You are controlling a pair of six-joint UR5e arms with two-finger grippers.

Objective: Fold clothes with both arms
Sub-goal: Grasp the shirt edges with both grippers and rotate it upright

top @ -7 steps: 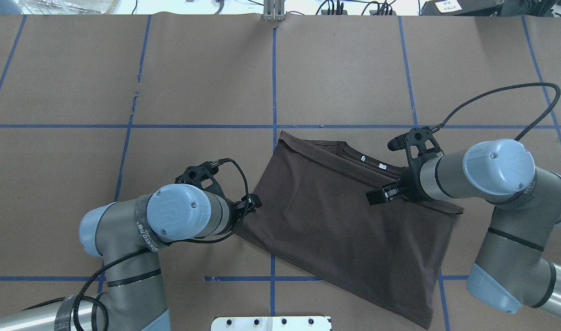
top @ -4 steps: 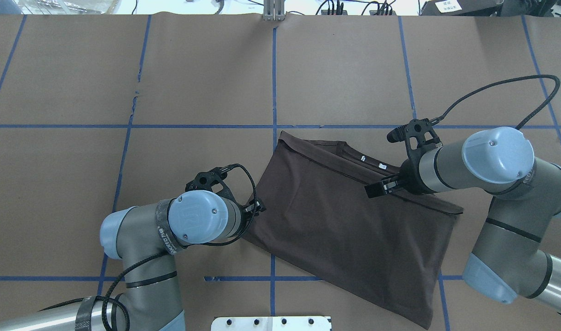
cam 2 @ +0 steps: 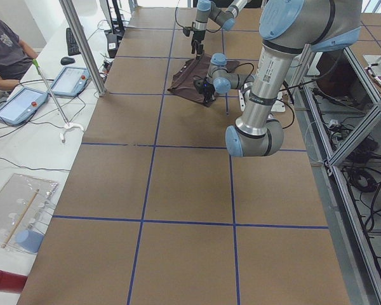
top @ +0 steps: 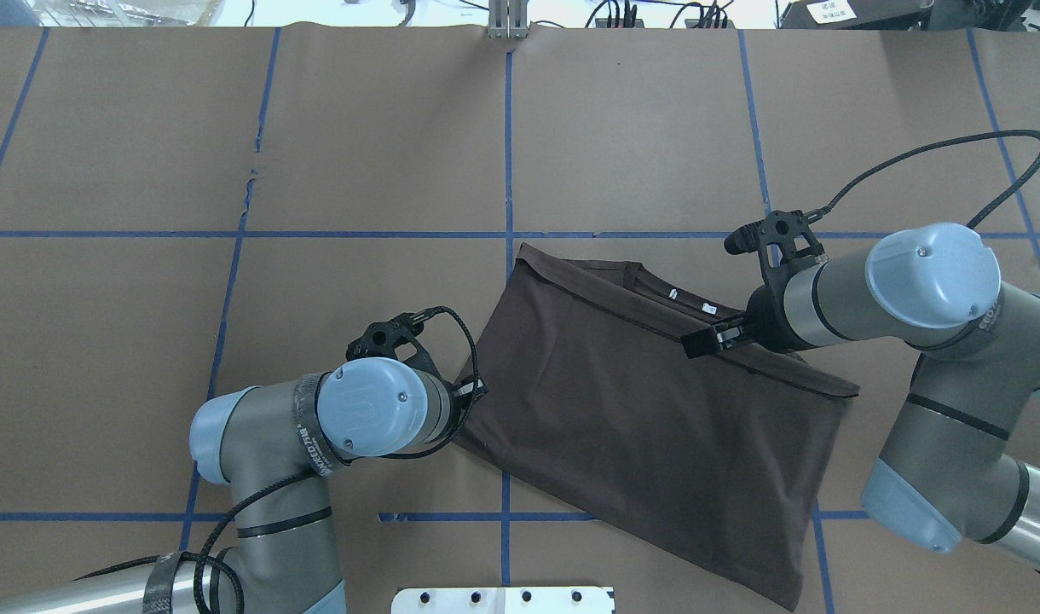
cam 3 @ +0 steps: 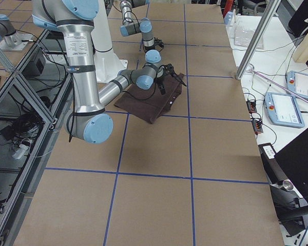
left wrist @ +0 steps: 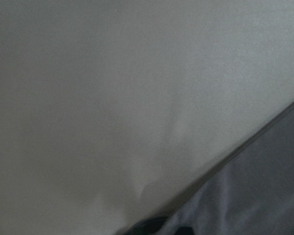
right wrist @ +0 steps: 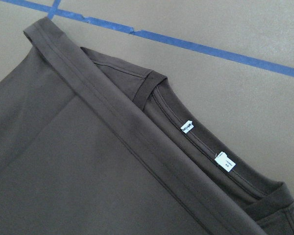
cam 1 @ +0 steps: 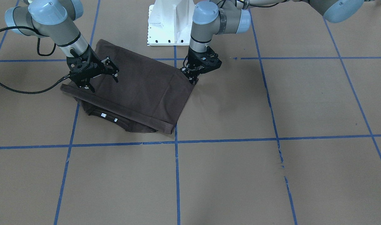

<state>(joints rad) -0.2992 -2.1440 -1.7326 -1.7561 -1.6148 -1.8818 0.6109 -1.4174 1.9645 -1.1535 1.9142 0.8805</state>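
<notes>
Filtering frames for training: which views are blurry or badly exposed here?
Left wrist view: fully out of focus, dim, only a vague T-shirt edge against grey. Right wrist view: sharp, neck tags crisp. Overhead view: blown-out strip along the top. Front-facing view: even light, soft shadows on the table.

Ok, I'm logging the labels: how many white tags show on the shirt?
2, on the T-shirt's collar: one tag nearer the right gripper, the other beyond it toward the folded corner. More may hide under the fold.
</notes>
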